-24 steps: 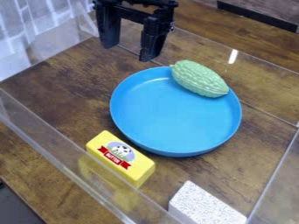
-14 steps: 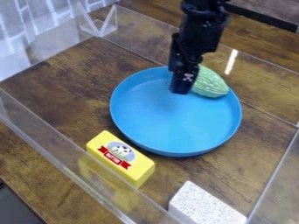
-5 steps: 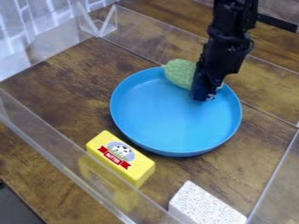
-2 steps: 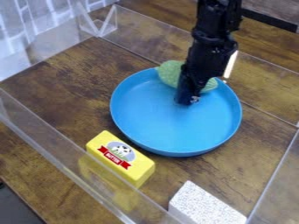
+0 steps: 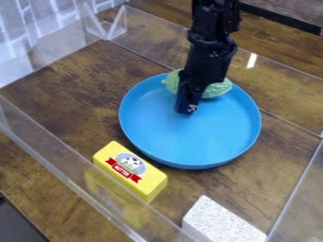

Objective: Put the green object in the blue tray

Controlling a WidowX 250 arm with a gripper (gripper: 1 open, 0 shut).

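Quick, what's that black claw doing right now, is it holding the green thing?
Gripper: closed, down in front of the green lump; whether it grips it can't be told.

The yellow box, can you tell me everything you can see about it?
The yellow box is a small block with straight edges, maybe cardboard. Its top has a red label with pale letters too small to read for sure, and a little black-and-white picture above them. The sides I can see are plain yellow. It looks closed and lies flat on the brown wooden table, turned at a slant, near the front edge of the blue tray. Only the table touches it, as far as I can see.
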